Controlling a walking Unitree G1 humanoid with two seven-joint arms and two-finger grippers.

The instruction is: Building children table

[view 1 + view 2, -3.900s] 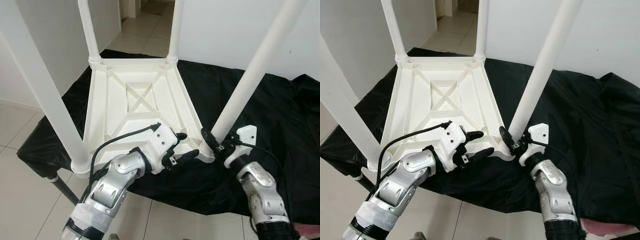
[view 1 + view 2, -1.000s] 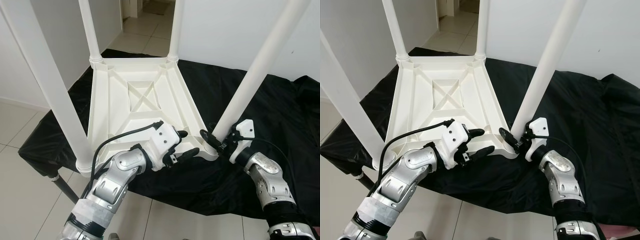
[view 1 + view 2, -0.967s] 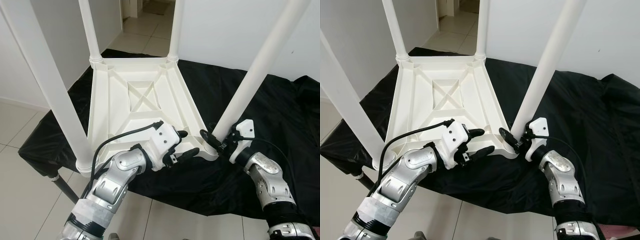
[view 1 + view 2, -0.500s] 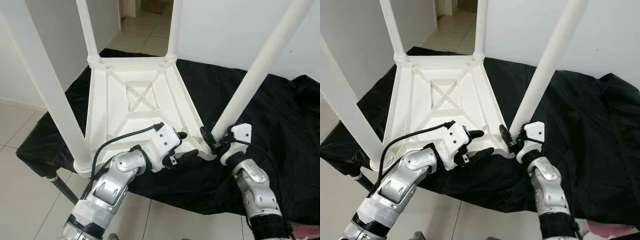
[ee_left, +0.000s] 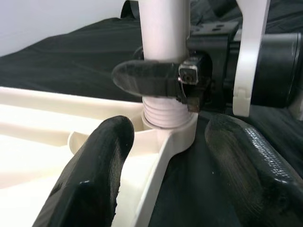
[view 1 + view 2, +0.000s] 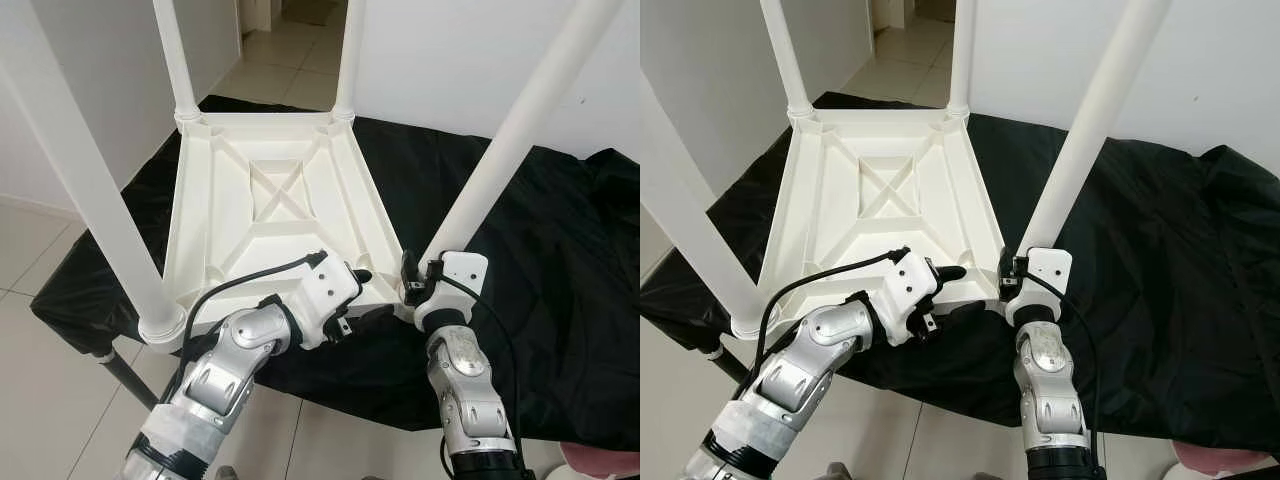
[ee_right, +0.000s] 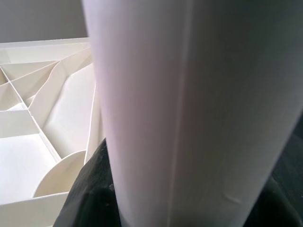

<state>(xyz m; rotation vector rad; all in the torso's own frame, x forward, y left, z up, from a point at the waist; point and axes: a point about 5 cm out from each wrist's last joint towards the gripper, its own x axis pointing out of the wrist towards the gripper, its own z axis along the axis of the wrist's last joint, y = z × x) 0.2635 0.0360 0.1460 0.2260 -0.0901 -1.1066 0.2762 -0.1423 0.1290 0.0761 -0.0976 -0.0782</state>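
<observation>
Four legs stand up from the upturned table (image 6: 270, 200), which lies on a black cloth (image 6: 540, 260). The right gripper (image 6: 412, 284) has its jaws clenched around the near right leg (image 6: 490, 175) at its base. The left gripper (image 6: 360, 295) straddles the table's near rim beside that corner, jaws released.

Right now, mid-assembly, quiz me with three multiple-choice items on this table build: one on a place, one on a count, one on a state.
1. Where is the right gripper?
A. at the base of the near right leg
B. on the far left leg
C. hanging idle

2. How many legs stand in the upturned white tabletop?
A. two
B. three
C. four

3. The left gripper is
A. clamped on a leg
B. open at the tabletop's near edge
C. holding the black cloth

Answers: 1 A, its fingers flank that leg's threaded end; 2 C, one per corner; 3 B, its fingers spread either side of the rim.
</observation>
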